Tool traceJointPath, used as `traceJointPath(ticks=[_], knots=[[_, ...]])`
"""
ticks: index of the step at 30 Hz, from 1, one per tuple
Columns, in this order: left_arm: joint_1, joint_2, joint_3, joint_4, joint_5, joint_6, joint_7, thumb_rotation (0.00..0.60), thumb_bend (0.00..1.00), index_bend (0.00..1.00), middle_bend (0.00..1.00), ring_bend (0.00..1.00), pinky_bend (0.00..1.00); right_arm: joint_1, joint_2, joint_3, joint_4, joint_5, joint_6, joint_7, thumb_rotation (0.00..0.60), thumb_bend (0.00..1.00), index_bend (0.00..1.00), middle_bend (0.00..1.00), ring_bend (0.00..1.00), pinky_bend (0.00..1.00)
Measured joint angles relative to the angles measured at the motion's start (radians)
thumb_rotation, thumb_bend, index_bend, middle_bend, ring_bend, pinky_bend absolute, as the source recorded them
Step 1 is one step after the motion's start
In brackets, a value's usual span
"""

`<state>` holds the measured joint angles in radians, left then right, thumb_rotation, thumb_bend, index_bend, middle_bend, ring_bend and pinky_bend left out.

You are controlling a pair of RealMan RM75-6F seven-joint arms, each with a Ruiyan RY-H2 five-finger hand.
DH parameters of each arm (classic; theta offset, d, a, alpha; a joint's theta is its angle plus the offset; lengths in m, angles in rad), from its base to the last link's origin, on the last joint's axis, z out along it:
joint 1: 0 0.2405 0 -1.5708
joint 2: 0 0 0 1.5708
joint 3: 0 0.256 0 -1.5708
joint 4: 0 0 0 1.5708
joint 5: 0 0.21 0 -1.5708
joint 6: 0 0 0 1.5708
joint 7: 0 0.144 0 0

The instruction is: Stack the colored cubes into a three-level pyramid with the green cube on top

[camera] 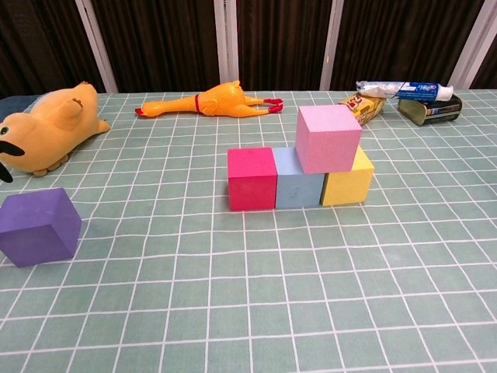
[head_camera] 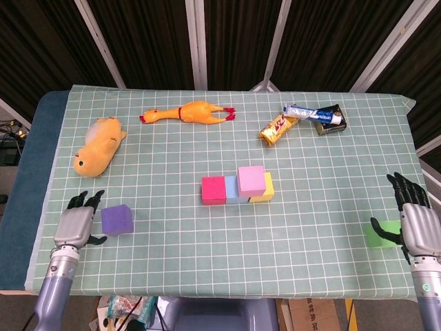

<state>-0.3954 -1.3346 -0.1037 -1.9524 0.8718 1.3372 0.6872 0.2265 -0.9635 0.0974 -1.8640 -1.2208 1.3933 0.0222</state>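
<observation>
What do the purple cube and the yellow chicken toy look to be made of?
The purple cube looks like matte foam: flat colour, no glare, slightly soft edges, though painted wood cannot be excluded. The yellow chicken toy seems to be rubber or soft vinyl, with a smooth moulded body and a faint sheen.

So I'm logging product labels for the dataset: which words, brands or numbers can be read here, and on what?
None can be read.
Toothpaste tube: blue and red print, too blurred.
Snack bar wrapper: red mark, too small.
Dark can: label unreadable.
Cubes, such as the pink cube: no text on them.
</observation>
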Motion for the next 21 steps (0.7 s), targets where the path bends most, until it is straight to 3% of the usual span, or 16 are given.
traceJointPath(ticks=[8, 13, 21], knots=[[-0.022, -0.032, 0.001, 0.018, -0.028, -0.009, 0.021, 0.6, 0.18, 0.0, 0.25, 0.04, 0.09, -0.011, -0.004, 0.011, 0.006, -0.015, -0.003, 0.007, 0.6, 0.34, 0.0, 0.0, 0.0, 0.0], [-0.027, -0.037, 0.002, 0.022, -0.039, -0.004, 0.024, 0.6, 0.26, 0.02, 0.32, 0.04, 0.09, -0.015, -0.006, 0.014, 0.005, -0.023, -0.009, 0.01, 0.6, 0.35, 0.0, 0.0, 0.0, 0.0], [-0.031, -0.032, 0.001, 0.021, -0.026, 0.007, 0.011, 0.6, 0.36, 0.05, 0.34, 0.05, 0.09, -0.021, -0.012, 0.019, 0.008, -0.034, -0.016, 0.007, 0.6, 0.35, 0.0, 0.0, 0.0, 0.0]])
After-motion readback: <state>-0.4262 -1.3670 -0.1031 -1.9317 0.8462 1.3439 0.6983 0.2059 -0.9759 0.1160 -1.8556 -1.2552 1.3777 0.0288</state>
